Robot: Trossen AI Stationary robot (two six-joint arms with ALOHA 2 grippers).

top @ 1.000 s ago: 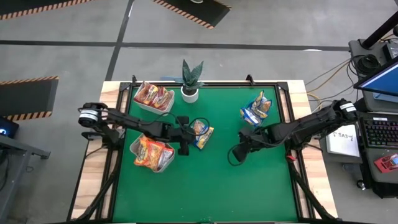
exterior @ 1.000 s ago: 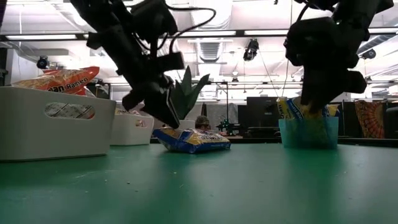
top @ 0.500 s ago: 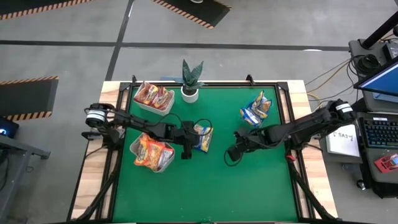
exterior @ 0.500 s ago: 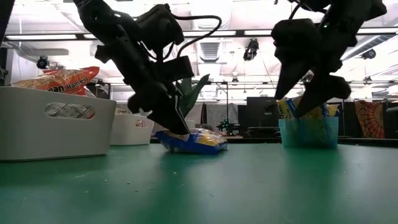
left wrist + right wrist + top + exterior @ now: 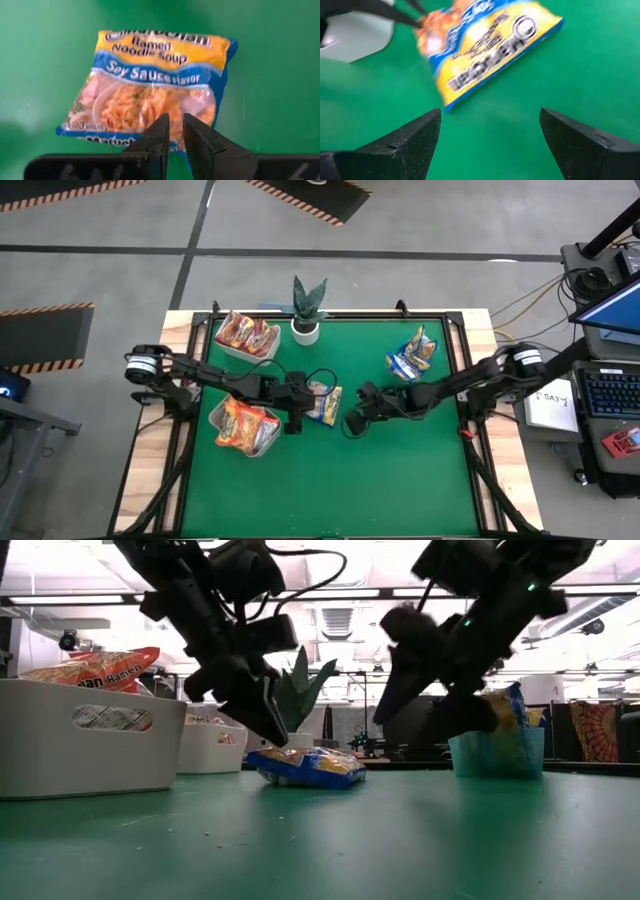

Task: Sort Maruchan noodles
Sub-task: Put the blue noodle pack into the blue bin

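My left pincer (image 5: 172, 131) is clenched, its tips at the near edge of the blue packet (image 5: 152, 85) lying flat mid-counter (image 5: 400, 470), with no clear grip; my right pincer (image 5: 487, 132), released wide, faces the packet. I judge it light, crinkly and slippery, best pinched at an end seam. Counted: one loose packet, three bins holding several more

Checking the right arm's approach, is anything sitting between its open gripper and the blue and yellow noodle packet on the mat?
Nothing visible lies between them. The right gripper is open, with bare green mat up to the blue and yellow noodle packet. The left gripper, shut, sits at the packet's opposite edge, not in the right arm's path.
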